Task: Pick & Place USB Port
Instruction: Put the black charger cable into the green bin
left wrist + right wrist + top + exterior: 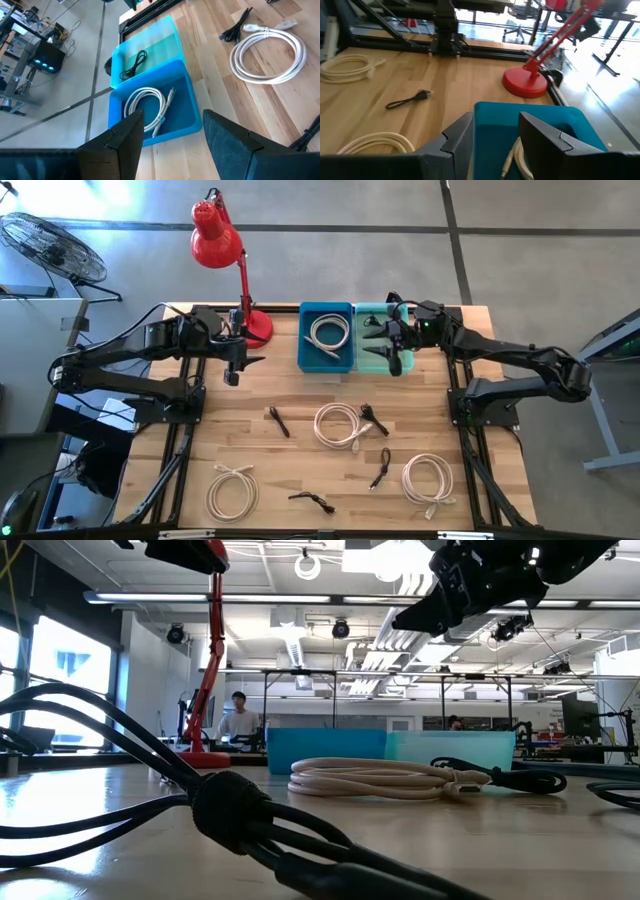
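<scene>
A polished grey concrete floor [330, 205] crossed by dark seams surrounds the wooden tabletop [330, 395]. A floor fan [50, 248] stands at the far left corner. Beyond, an open workshop with white ceiling beams, ring lights [307, 562], tall windows [62, 680] on the left, and a person [238, 718] seated at distant benches

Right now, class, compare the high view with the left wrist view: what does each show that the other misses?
Only the high view shows the red lamp, the right pincer over the teal bin, and the whole table. Only the left wrist view clearly shows the black cable lying inside the teal bin. Both show the blue bin holding a white cable, beside the teal one.
</scene>
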